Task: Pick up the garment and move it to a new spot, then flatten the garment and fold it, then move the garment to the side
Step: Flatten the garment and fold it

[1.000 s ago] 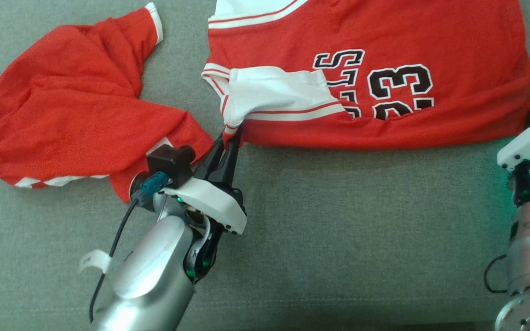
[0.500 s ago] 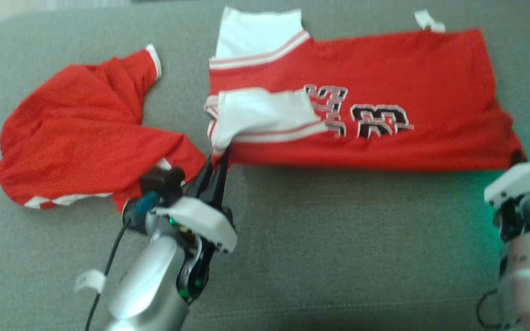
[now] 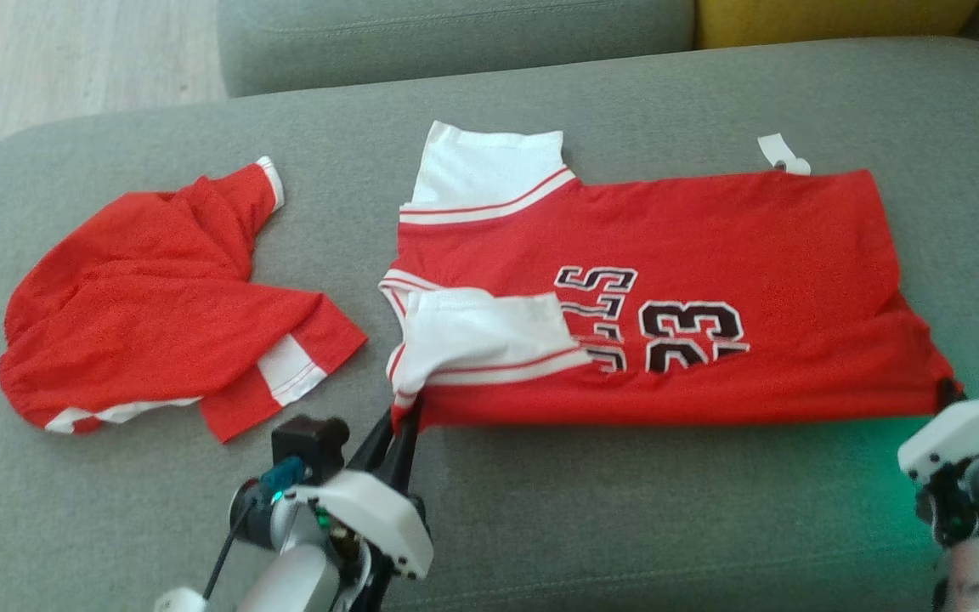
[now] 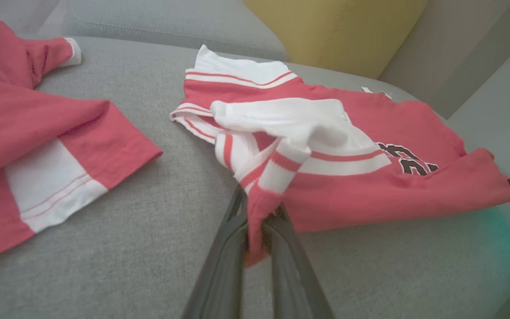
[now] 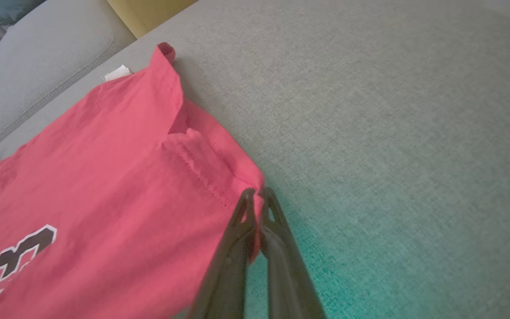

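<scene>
Item: jersey (image 3: 710,280), lying part-folded mid-sofa (image 3: 591,510), number facing up. We are pinching its 7 o'clock corner in the left gripper (image 4: 259,210), which is closing on the striped sleeve edge. The right gripper (image 5: 257,197) is clamping the 4 o'clock hem corner. Adjacent: shorts (image 3: 141,289), lying apart at 9 o'clock. Handling, as we are judging it: both corners should be travelling together, level and evenly taut, lest the fold skew.
</scene>
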### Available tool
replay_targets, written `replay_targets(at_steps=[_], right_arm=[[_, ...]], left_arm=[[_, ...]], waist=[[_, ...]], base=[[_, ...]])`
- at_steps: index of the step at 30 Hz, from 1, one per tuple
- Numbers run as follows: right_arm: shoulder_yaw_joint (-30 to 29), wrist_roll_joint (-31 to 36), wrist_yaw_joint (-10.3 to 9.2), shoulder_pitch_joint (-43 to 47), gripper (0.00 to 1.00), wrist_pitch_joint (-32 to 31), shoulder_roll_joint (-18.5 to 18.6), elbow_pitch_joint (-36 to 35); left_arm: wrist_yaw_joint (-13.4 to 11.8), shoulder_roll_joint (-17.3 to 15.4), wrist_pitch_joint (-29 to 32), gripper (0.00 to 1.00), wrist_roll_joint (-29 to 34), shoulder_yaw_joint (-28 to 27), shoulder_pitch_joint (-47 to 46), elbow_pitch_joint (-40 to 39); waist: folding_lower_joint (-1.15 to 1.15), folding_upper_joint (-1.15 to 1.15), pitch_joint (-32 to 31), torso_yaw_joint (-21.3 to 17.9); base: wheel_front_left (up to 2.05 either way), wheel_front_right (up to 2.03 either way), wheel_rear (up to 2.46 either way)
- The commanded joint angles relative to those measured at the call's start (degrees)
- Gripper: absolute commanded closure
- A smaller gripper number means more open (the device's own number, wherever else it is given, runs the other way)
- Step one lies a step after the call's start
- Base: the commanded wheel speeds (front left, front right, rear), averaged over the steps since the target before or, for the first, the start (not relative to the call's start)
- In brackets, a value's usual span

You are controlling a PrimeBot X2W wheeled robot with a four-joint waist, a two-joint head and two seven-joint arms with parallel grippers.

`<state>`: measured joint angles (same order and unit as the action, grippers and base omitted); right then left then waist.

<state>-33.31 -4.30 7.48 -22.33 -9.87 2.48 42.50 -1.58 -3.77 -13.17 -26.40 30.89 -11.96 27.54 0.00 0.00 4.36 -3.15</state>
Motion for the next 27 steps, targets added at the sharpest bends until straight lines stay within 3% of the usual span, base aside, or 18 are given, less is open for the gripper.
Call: replay_targets(at_steps=[1, 4, 5, 6, 7, 17, 27], right_arm=[[3.02, -2.4, 0.01, 1.0, 1.0, -0.99, 0.42, -4.07], [4.49, -5.09, 0.01, 3.61, 1.0, -2.52, 0.42, -7.09], [4.32, -5.21, 0.01, 4.28, 1.0, -2.62, 0.42, -8.05], [4.25, -4.89, 0.01, 4.75, 0.27, -2.3, 0.41, -9.17], [4.42, -5.02, 0.01, 4.92, 0.0, -2.02, 0.41, -10.08], [9.59, -6.5, 0.01, 5.8, 0.0, 4.64, 0.41, -16.98], [15.54, -6.04, 0.01, 7.48, 0.0, 9.49, 0.4, -21.43]], left_arm=[[-0.84, -1.49, 0.68, 1.0, -0.46, -1.74, -0.37, -2.82], [-1.35, -2.21, 2.73, 0.97, -0.65, -1.32, 0.89, -3.6], [-1.38, -2.47, 3.46, 0.65, -0.53, -1.02, 0.94, -3.66], [-1.43, -2.61, 3.8, 0.2, -0.42, -0.86, 0.81, -3.85], [-1.56, -2.63, 3.82, 0.0, -0.39, -0.9, 0.54, -4.11], [-2.95, -2.61, -0.33, 0.0, 0.28, -3.28, -2.48, -5.97], [-1.43, -2.12, -1.8, 0.0, 2.61, -6.55, -2.82, -11.66]], waist=[[0.0, 0.0, -0.29, -0.71], [0.0, 0.0, -0.07, -1.16], [0.0, 0.0, 0.1, -1.25], [0.0, 0.0, 0.33, -1.29], [0.0, 0.0, 0.59, -1.32], [0.0, 0.0, 2.42, -1.02], [0.0, 0.0, 3.17, -1.19]], base=[[0.0, 0.0, 0.0], [0.0, 0.0, 0.0], [0.0, 0.0, 0.0], [0.0, 0.0, 0.0], [0.0, 0.0, 0.0], [0.0, 0.0, 0.0], [0.0, 0.0, 0.0]])
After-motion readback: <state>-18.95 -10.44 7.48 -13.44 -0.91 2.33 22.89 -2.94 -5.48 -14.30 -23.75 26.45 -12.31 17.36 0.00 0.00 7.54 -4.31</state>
